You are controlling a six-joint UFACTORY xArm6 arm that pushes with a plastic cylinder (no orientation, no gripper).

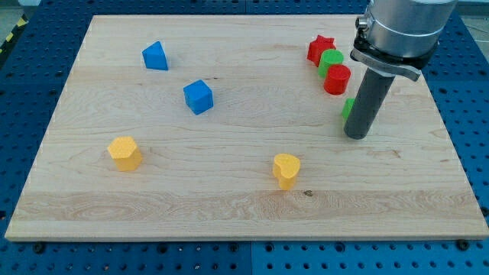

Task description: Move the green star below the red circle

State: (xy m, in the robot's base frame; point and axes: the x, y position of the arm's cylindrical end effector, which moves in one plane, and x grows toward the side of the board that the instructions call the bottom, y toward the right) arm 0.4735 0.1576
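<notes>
One sliver of green star (348, 108) shows behind my tip (355, 136), below red circle (337, 79); no jaws.

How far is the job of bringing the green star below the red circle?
Nearly done: a green block, probably the green star though mostly hidden behind my rod, already sits just below the red circle. In hand: my tip rests right beside it, toward the view's bottom. Left: perhaps a small nudge toward the view's left.

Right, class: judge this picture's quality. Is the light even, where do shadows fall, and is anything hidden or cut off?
Camera view: even, soft light, no glare on the wooden board; blocks cast only short, faint shadows; focus is sharp throughout. The rod hides most of the green star, just left of my tip; the arm is cropped by the view's top.
</notes>
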